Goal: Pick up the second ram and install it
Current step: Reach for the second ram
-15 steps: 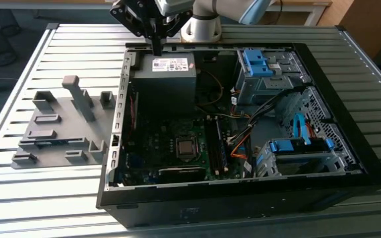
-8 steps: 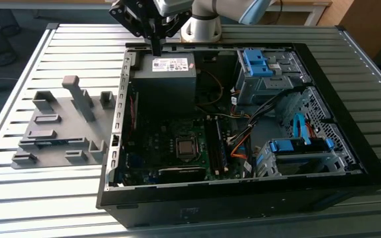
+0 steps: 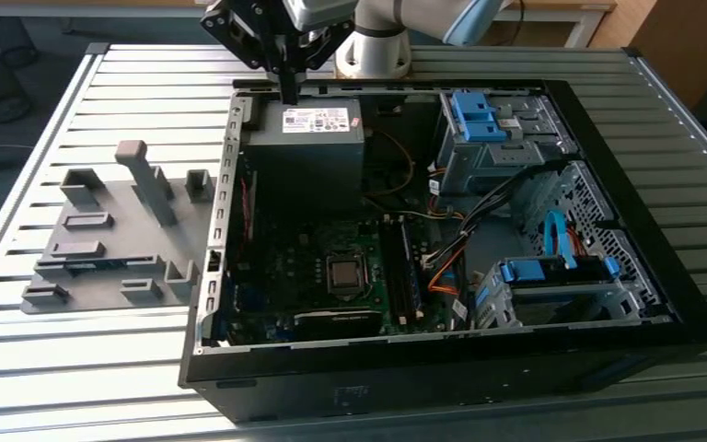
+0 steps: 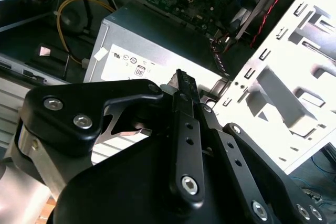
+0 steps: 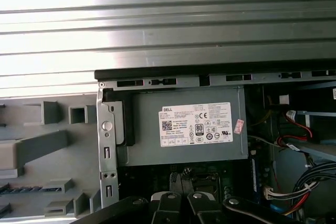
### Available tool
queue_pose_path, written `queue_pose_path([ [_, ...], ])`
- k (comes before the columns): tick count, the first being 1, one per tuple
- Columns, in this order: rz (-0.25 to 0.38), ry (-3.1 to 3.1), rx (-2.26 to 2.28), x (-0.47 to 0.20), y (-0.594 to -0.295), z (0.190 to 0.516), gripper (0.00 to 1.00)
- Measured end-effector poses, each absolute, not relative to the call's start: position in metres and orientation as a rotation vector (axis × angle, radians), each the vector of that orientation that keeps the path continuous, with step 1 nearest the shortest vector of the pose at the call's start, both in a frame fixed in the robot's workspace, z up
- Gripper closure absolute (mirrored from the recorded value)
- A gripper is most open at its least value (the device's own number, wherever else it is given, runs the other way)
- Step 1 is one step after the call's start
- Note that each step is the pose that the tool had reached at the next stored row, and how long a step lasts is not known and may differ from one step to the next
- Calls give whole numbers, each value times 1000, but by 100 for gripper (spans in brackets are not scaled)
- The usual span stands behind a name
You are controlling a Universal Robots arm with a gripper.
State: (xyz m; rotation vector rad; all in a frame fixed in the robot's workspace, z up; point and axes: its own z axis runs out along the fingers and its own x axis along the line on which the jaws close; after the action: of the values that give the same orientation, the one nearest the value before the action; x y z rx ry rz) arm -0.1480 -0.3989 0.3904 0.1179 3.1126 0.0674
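Note:
My gripper hangs over the back edge of the open computer case, just above the power supply with its white sticker. Its black fingers stand pressed together, shut, with nothing between them. In the first wrist view a narrow dark bluish strip, about as long as the sticker, lies in a slot of the grey fixture. I cannot tell whether that strip is the second ram. The motherboard's long memory slots run beside the processor socket.
The grey fixture plate with upright blocks lies on the slatted table, on the exterior view's left of the case. Inside the case are blue drive cages, loose cables and a white perforated case wall.

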Motion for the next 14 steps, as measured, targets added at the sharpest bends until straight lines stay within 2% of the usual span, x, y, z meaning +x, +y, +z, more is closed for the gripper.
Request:
queue_pose_path([
  [14,68,3113,118,-152,-399,389,89],
])
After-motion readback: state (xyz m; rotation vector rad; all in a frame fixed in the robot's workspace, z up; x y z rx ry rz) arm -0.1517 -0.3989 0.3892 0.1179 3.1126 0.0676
